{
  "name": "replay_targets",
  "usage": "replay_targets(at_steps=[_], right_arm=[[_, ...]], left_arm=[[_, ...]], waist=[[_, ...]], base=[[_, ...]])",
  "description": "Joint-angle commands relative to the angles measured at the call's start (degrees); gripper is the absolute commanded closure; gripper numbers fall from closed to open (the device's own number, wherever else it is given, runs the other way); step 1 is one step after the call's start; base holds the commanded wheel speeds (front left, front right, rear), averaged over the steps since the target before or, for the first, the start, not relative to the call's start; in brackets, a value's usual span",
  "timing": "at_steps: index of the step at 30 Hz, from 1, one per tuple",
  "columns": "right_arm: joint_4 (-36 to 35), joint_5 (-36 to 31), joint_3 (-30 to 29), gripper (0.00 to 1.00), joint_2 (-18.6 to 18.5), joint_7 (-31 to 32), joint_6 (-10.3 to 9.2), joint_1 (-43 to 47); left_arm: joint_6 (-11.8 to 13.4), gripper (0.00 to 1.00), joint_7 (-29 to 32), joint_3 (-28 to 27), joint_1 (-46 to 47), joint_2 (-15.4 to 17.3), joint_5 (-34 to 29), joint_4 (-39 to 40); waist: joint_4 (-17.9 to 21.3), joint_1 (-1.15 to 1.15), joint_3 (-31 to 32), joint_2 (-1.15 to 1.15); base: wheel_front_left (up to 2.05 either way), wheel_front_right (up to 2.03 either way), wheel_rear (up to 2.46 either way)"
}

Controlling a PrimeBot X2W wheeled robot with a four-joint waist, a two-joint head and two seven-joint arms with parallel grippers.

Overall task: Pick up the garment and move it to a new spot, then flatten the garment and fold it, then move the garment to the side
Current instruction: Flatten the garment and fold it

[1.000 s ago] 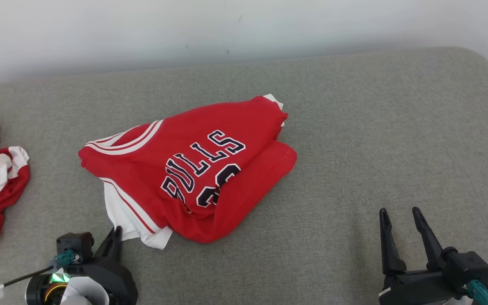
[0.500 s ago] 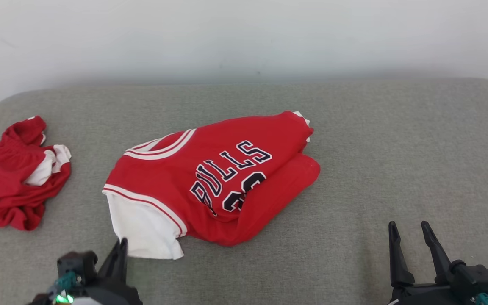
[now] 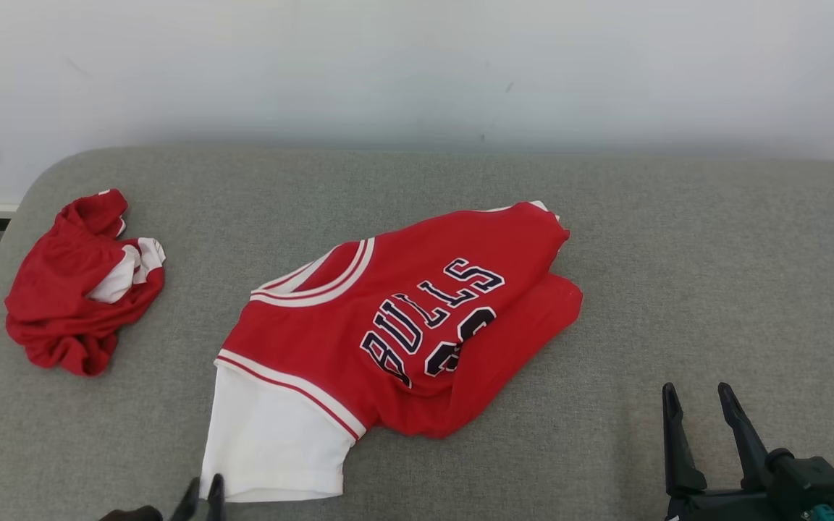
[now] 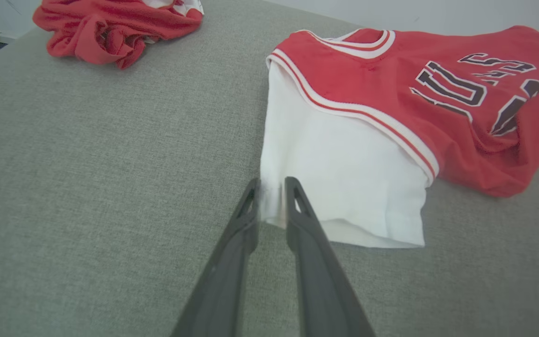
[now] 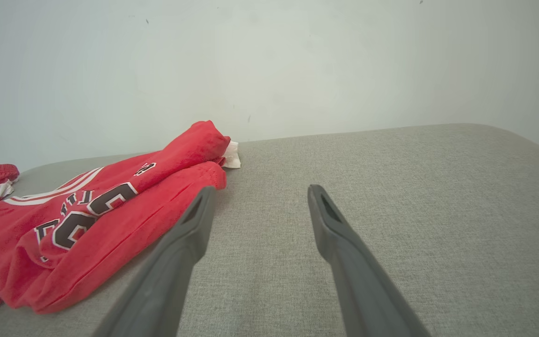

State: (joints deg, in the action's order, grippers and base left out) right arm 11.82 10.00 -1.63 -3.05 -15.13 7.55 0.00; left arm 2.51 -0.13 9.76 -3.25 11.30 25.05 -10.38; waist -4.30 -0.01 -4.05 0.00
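The garment (image 3: 417, 325) is a red jersey with dark lettering and a white sleeve, lying crumpled mid-surface. My left gripper (image 3: 203, 488) shows at the head view's bottom edge, on the near left corner of the white sleeve. In the left wrist view the left gripper (image 4: 272, 185) is opening at that corner of the garment (image 4: 391, 93), with white cloth between its tips. My right gripper (image 3: 698, 394) stands open at the lower right, empty and clear of the cloth. The right wrist view shows the right gripper (image 5: 260, 192) open, with the garment (image 5: 87, 210) to its left.
A second red and white cloth bundle (image 3: 77, 289) lies crumpled at the far left, near the rounded corner. The grey upholstered surface (image 3: 677, 253) stretches bare to the right of the jersey. A pale wall (image 3: 417, 72) runs along the back edge.
The head camera has shifted, so the whole scene sits differently. The white sleeve is now drawn out toward the near edge, stretched flat, with my left gripper pulled back. The right gripper stays open.
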Motion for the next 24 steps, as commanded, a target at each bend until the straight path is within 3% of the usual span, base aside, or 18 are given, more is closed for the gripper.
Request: replay_targets(at_steps=[1, 10, 19, 24], right_arm=[[0.2, -0.3, 0.3, 0.00, 0.0, 0.0, -0.13, 0.3], [-0.2, -0.6, 0.5, 0.00, -0.3, 0.0, -0.13, 1.1], [-0.1, -0.4, 1.7, 0.00, -1.0, 0.0, -0.13, 1.7], [-0.2, -0.3, 2.2, 0.00, -1.3, 0.0, -0.13, 1.9]], left_arm=[[-0.2, 0.00, -2.0, -0.4, 0.0, -0.1, 0.1, -0.2], [0.4, 0.00, -13.5, -1.9, 1.0, -0.5, -3.1, 0.8], [-0.4, 0.00, -15.1, -5.0, 1.0, -1.7, -5.9, 4.0], [-2.0, 0.00, -15.1, -7.4, 0.0, -3.2, -7.3, 4.9]], waist=[[0.1, 0.01, 0.5, 0.00], [1.3, 0.01, 2.8, 0.00], [2.7, 0.01, 4.2, 0.00], [3.5, 0.01, 4.4, 0.00]], base=[[0.00, 0.00, 0.00], [0.00, 0.00, 0.00], [0.00, 0.00, 0.00], [0.00, 0.00, 0.00]])
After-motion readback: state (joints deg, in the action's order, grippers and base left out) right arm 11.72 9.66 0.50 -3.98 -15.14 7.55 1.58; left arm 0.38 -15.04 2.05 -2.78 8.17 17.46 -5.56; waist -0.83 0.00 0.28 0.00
